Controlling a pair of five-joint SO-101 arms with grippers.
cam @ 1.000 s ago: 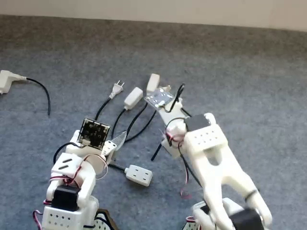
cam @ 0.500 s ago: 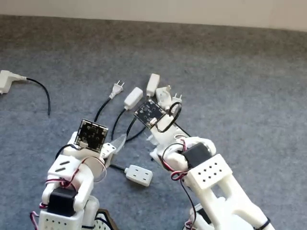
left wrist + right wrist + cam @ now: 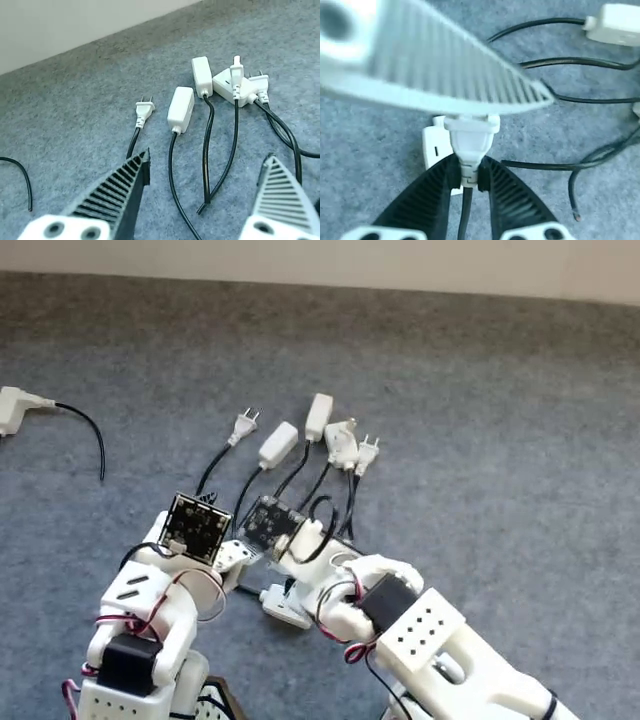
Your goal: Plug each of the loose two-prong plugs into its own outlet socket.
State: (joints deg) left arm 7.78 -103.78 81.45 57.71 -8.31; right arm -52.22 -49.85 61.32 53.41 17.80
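Note:
My right gripper (image 3: 469, 156) is shut on a white two-prong plug (image 3: 469, 141), gripping it at the base where its black cord leaves. The plug sits right over a white outlet socket (image 3: 436, 148) lying on the carpet; in the high view this socket (image 3: 283, 607) lies under the right arm's wrist. My left gripper (image 3: 200, 200) hangs open above the carpet with only cords beneath it. Beyond it lie a loose plug (image 3: 145, 107), two white sockets (image 3: 181, 102) (image 3: 201, 75), and a cluster of white plugs (image 3: 235, 82).
Grey carpet covers the floor. Black cords (image 3: 300, 475) run from the plug group toward the arms. A white plug with a curved black cord (image 3: 15, 407) lies far off at the left. Open carpet lies to the right and at the back.
My right arm has pulled back from the plug cluster toward the near socket, bringing the plug and its cord along. The left arm has stayed nearly still.

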